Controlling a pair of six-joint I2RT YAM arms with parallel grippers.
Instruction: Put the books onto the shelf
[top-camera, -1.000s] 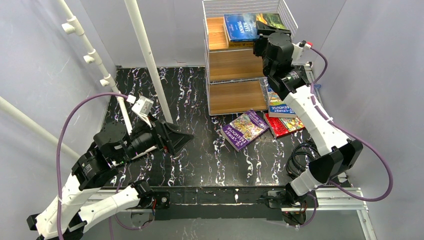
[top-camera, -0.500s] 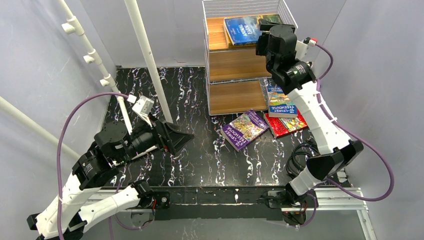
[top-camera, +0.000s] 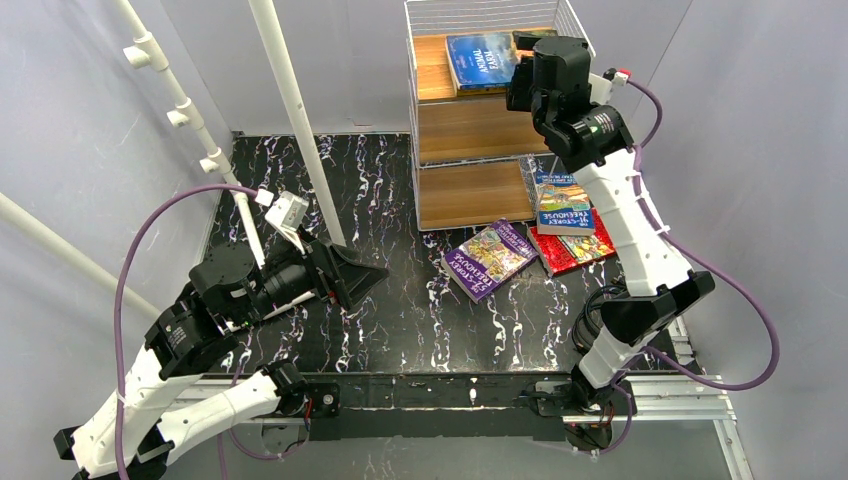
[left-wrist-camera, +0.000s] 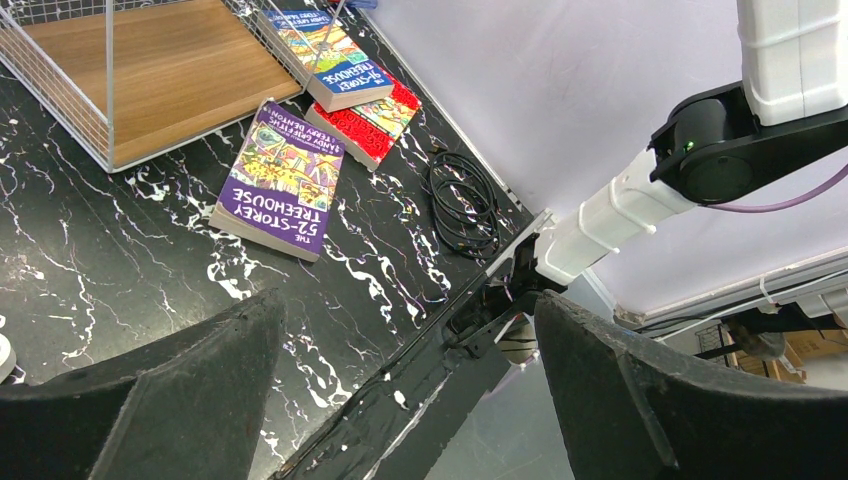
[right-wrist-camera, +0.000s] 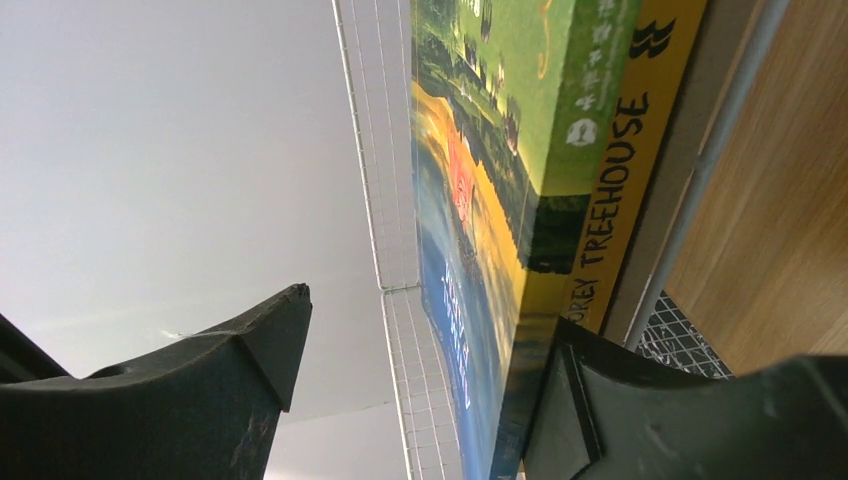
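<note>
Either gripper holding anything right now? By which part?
Nothing held. Right gripper is open around an edge of the Animal Farm book on the shelf's top tier; left gripper open, empty.

Purple book (left-wrist-camera: 283, 180) cover: "THE 52-STOREY TREEHOUSE". Blue book (left-wrist-camera: 327, 52) cover: "STOREY TREEHOUSE"; leading number unclear. Yellow book (right-wrist-camera: 622, 165) spine: "TREEHOUSE".

Black table (top-camera: 400, 300), shelf (top-camera: 470, 190), books (top-camera: 490, 258) (one stacked)

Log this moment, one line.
left claw: open, over table | right claw: open at shelf top tier | Animal Farm: on top tier | unshelved: purple book, blue book, red book
</note>
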